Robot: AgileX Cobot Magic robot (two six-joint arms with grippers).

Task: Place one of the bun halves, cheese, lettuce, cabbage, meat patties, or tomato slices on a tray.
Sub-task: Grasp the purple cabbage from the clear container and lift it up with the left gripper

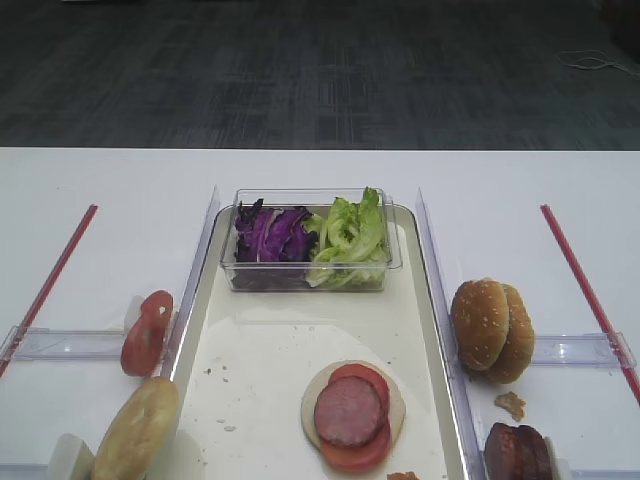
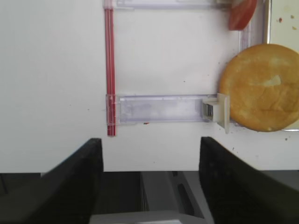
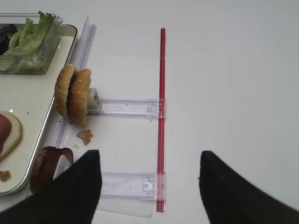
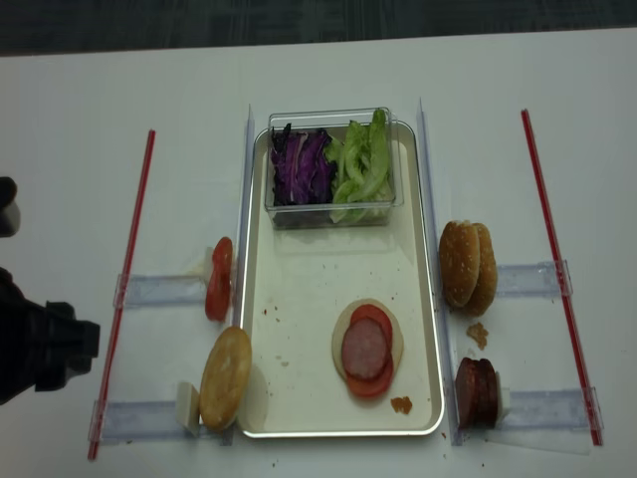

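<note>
Cream tray (image 1: pixel 250 370): already carrying a stack (image 1: pixel 352 415) near its front: pale base, tomato slice, meat patty on top.
Left to do: I'm judging more layers are waiting, none being carried now.
Bun halves: two sesame ones (image 1: pixel 492 330) standing right of tray; one plain (image 1: pixel 138 428) leaning at left rim.
Tomato slices (image 1: pixel 146 332): about two standing left, exact count unclear.
Meat patties (image 1: pixel 518 452): about two, front right.
Lettuce (image 1: pixel 350 238), cabbage (image 1: pixel 270 235): sitting in clear tub (image 1: pixel 310 282).
Left gripper (image 2: pixel 147 154): spread, empty.
Right gripper (image 3: pixel 149 161): spread, empty.
</note>
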